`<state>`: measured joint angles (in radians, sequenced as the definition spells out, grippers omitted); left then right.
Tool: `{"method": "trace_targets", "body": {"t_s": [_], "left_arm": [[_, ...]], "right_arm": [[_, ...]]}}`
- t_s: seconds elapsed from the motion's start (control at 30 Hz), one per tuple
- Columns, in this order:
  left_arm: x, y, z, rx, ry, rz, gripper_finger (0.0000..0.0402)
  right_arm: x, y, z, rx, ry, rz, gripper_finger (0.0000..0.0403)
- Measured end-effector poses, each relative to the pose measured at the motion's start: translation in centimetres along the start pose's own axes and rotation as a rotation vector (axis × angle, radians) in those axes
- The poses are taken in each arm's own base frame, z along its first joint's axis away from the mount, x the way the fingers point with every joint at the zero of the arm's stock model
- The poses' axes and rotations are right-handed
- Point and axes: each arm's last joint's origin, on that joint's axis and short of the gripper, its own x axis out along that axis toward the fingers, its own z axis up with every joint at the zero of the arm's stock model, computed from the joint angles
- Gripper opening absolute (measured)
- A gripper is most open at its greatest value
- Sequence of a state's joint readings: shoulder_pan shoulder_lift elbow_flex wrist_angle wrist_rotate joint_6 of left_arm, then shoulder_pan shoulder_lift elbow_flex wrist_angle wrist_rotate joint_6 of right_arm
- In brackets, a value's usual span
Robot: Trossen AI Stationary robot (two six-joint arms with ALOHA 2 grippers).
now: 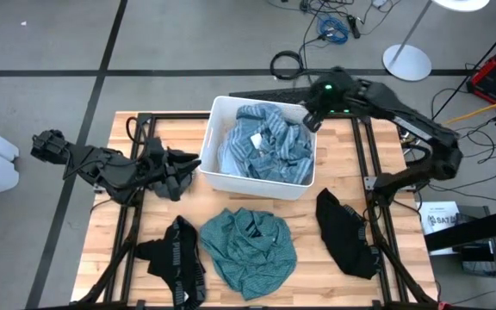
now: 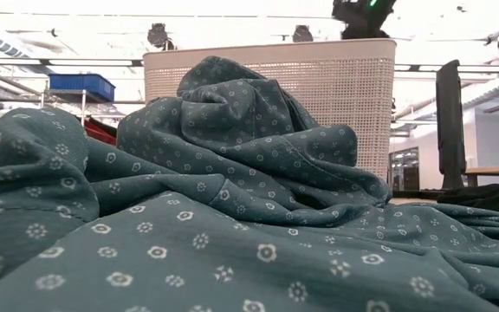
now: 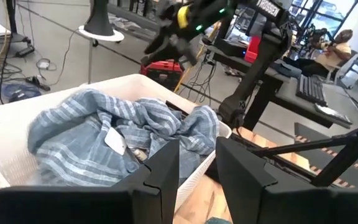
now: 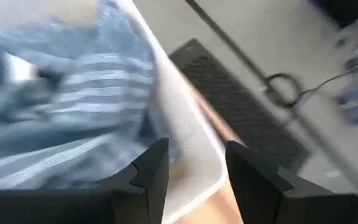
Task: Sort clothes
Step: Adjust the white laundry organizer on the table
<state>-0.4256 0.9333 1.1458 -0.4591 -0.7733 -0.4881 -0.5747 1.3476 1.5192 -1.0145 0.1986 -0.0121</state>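
The white bin (image 1: 222, 168) sits at the back middle of the table (image 1: 317, 250), and the light blue striped shirt (image 1: 265, 142) lies heaped inside it, a white tag showing among the folds. The right gripper (image 1: 310, 120) hangs over the bin's back right corner; its wrist view shows its two fingers (image 4: 151, 171) parted with nothing between them, the bin's rim passing under the gap. The left gripper (image 1: 188, 165) is just beside the bin's left wall, high over the table, jaws also apart and empty, pointing across the bin at the striped shirt (image 3: 104, 134).

In front of the bin the teal shirt (image 1: 250, 243) with small white flowers is bunched up on the table; in the low view it fills about the lower half. To its left lies a black garment (image 1: 179, 263) with white lettering. To its right lies a plain black one (image 1: 344, 232), near the table's right edge.
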Motion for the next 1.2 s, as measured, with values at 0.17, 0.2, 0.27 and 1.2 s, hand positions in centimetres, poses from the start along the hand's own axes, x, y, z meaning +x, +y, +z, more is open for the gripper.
{"method": "trace_targets", "body": {"t_s": [0.17, 0.2, 0.27, 1.2], "left_arm": [[0.0, 0.0, 0.0, -0.002, 0.004, -0.010, 0.0113], [0.0, 0.0, 0.0, -0.002, 0.004, -0.009, 0.0113], [0.0, 0.0, 0.0, -0.002, 0.004, -0.009, 0.0113], [0.0, 0.0, 0.0, -0.002, 0.005, -0.012, 0.0113]], "right_arm": [[-4.3, 0.4, -1.6, 0.149, -0.031, 0.157, 0.0144], [-5.0, 0.6, -1.9, 0.154, -0.040, 0.170, 0.0144], [-6.1, 0.9, -2.3, 0.154, -0.062, 0.192, 0.0144], [-8.9, 5.1, -4.3, 0.036, -0.028, 0.311, 0.0144]]}}
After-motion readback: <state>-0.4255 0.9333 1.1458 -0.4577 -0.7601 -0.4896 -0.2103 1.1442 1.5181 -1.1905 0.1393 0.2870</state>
